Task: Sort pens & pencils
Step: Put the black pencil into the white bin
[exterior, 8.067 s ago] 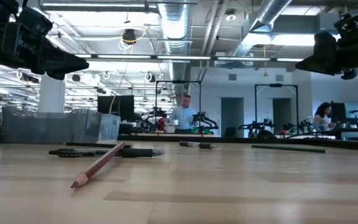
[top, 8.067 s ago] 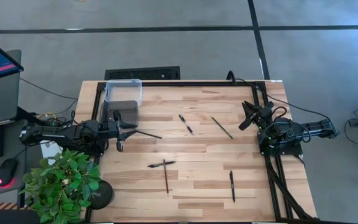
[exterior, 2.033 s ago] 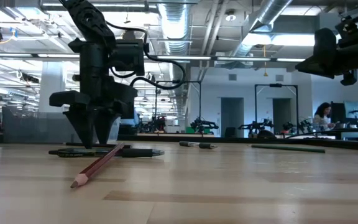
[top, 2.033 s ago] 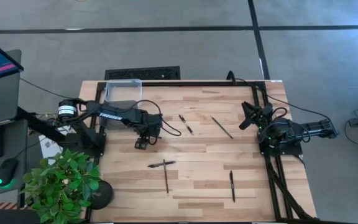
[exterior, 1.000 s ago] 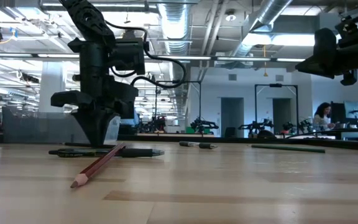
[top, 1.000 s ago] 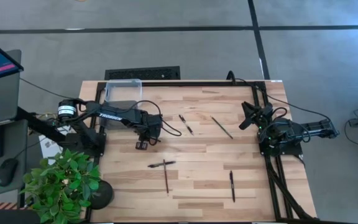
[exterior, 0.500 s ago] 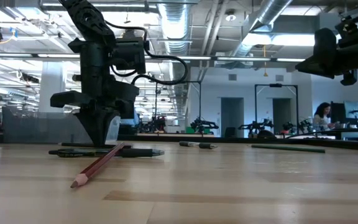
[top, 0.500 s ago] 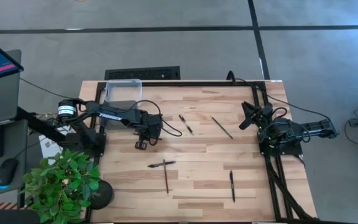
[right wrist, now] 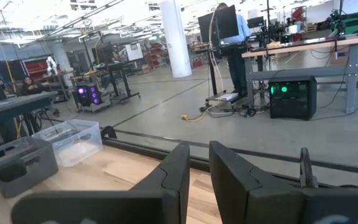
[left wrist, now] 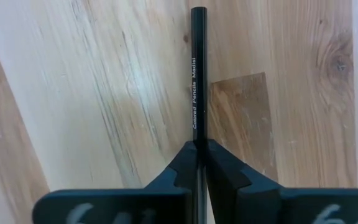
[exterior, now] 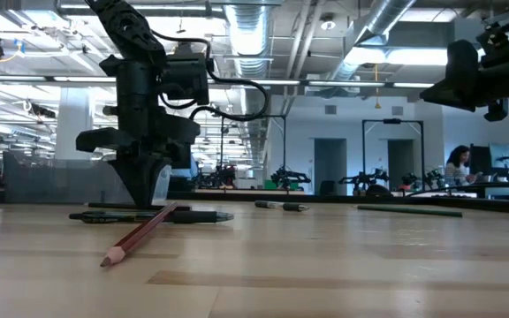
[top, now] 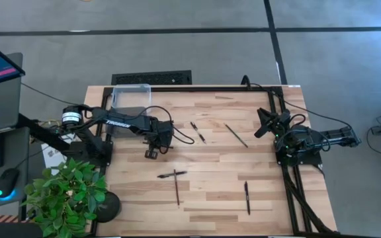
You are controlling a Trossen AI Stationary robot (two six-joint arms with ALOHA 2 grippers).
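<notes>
since your left gripper (left wrist: 199,163) is pinching the black pencil (left wrist: 197,74) near its middle, lift level and slowly toward the bins (top: 130,106).

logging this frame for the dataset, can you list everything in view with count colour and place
pencils: three seen; one black, clamped in the left gripper, left-centre of the table; one reddish, front centre; one dark, back right of centre
pens: three, black; one back centre, one across the reddish pencil's end, one front right
bins: two, one clear and one grey, back left corner
table: one, pale wood
plant: one, green, front left
people: at least two, beyond the table
left gripper: shut on a pencil
right gripper: open, parked at the right edge
</notes>
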